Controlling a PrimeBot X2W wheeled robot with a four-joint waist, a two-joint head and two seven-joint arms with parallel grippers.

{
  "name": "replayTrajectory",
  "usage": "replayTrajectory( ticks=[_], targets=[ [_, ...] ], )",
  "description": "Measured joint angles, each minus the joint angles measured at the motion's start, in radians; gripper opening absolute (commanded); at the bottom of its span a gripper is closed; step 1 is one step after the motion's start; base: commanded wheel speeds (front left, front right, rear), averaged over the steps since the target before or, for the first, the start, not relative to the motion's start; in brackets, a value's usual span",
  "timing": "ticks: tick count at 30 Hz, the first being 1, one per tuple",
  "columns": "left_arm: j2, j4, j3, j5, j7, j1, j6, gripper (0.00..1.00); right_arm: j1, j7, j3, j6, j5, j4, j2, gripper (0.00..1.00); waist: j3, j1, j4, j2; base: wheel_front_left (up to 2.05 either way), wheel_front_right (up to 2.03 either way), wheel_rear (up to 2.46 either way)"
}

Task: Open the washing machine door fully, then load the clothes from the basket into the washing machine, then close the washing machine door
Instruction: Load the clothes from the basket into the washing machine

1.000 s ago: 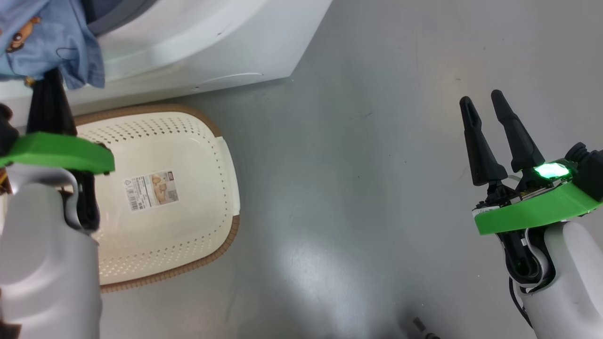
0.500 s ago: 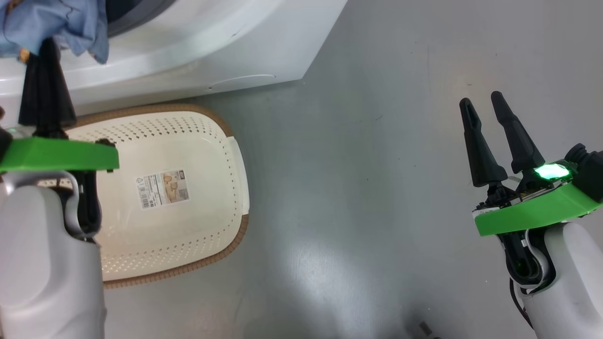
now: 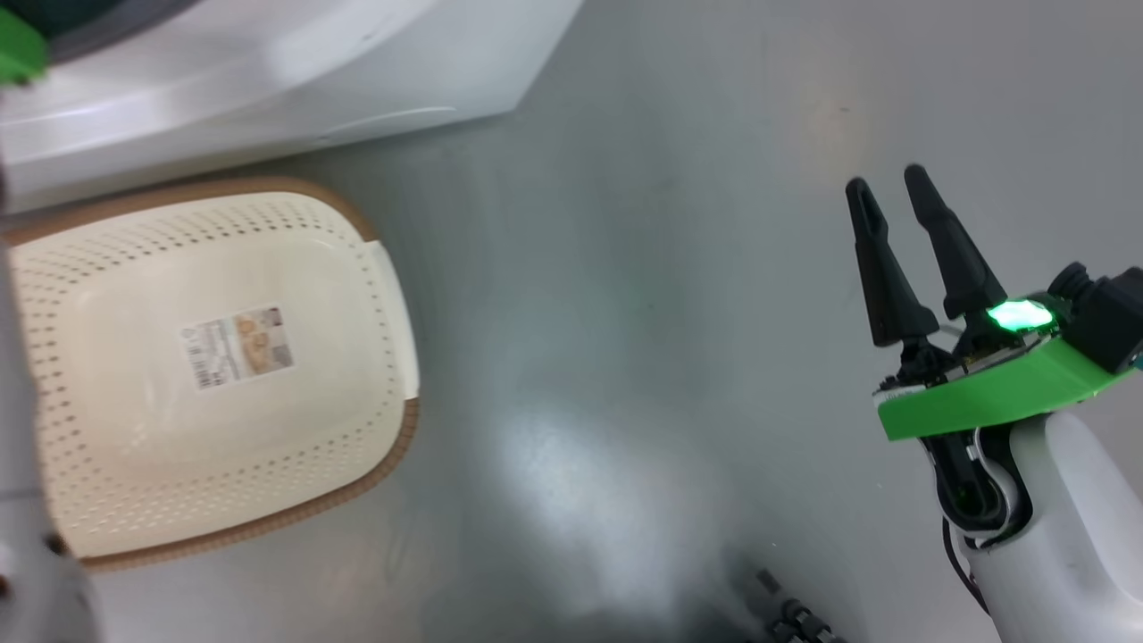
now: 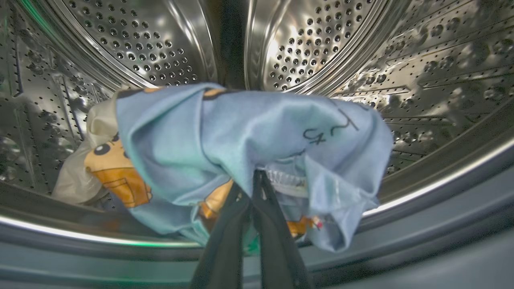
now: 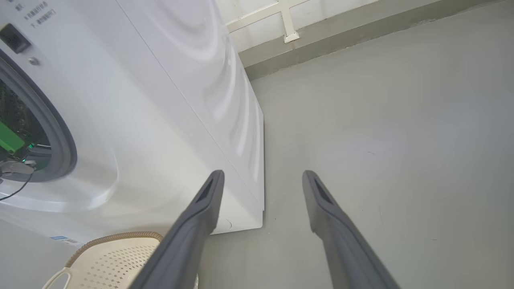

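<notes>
Inside the perforated steel drum [image 4: 321, 40] of the washing machine [image 5: 160, 100], my left gripper [image 4: 255, 176] is shut on the clothes [image 4: 241, 132], a light-blue garment with orange-brown cartoon faces. The garment hangs just past the grey gasket [image 4: 441, 224]. A cream piece lies on the drum floor at the left. The basket [image 3: 384, 295] sits on the floor before the machine [image 3: 268, 71], with just a label sticker inside it. My right gripper [image 3: 886, 181] hovers open over bare floor far to the right, holding nothing [image 5: 263, 176]. The washing machine door is out of view.
My pale left forearm [image 3: 18, 446] runs along the left edge of the head view beside the basket [image 5: 116, 257]. Grey floor [image 3: 625, 313] stretches right of the machine to a wall base [image 5: 341, 36]. A small dark object [image 3: 786, 616] lies at the bottom edge.
The head camera has shifted. My left gripper has carried the blue garment up from above the basket, out of the head view and into the drum opening. The right gripper stays open.
</notes>
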Motion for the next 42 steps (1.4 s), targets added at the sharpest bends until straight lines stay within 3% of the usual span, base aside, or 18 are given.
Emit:
replayTrajectory(
  ticks=[10,11,12,13,14,18,29,36,42],
  targets=[
    [0.088,0.243,-0.026,0.025,0.120,-0.306,0.000,0.00,-0.024,0.000,0.001,0.000,0.003,0.000,0.016,1.00,0.061,0.0000,-0.065,0.0000,0.00,0.00,0.00],
    [0.094,0.265,-0.029,0.025,0.142,-0.328,0.000,0.07,-0.024,0.000,0.000,0.000,0.003,0.000,0.016,1.00,0.065,0.0000,-0.068,0.0000,0.00,0.00,0.00],
    [0.098,0.289,-0.038,0.025,0.170,-0.347,0.000,0.33,-0.024,0.000,-0.001,0.000,0.003,0.000,0.016,1.00,0.069,0.0000,-0.070,0.0000,0.00,0.00,0.00],
    [0.099,0.313,-0.044,0.025,0.193,-0.362,-0.001,0.42,-0.024,0.000,-0.001,0.000,0.003,0.000,0.016,1.00,0.072,0.0000,-0.071,0.0000,0.00,0.00,0.00],
    [0.100,0.333,-0.049,0.025,0.212,-0.369,-0.006,1.00,-0.024,0.000,-0.001,0.000,0.003,0.001,0.017,1.00,0.073,0.0000,-0.070,0.0000,0.00,0.00,0.00],
    [0.103,0.387,-0.055,0.013,0.218,-0.390,-0.008,1.00,-0.025,0.000,-0.002,0.000,0.003,0.002,0.017,1.00,0.069,0.0000,-0.061,0.0000,0.00,0.00,0.00],
    [0.078,0.428,-0.102,-0.041,0.080,-0.362,-0.016,1.00,-0.024,0.000,-0.006,0.000,0.001,0.005,-0.016,1.00,0.026,0.0000,-0.005,0.0000,0.00,0.00,0.00],
    [0.072,0.375,-0.166,-0.108,-0.024,-0.230,-0.016,1.00,-0.020,0.000,-0.005,0.000,-0.006,0.006,-0.029,1.00,-0.015,0.0000,0.027,0.0000,0.00,0.00,0.00],
    [0.069,0.288,-0.204,-0.102,-0.170,-0.074,-0.016,1.00,0.004,0.000,-0.008,0.000,-0.006,0.010,-0.035,1.00,-0.067,0.0000,0.047,0.0001,0.00,0.00,0.00]
  ],
)
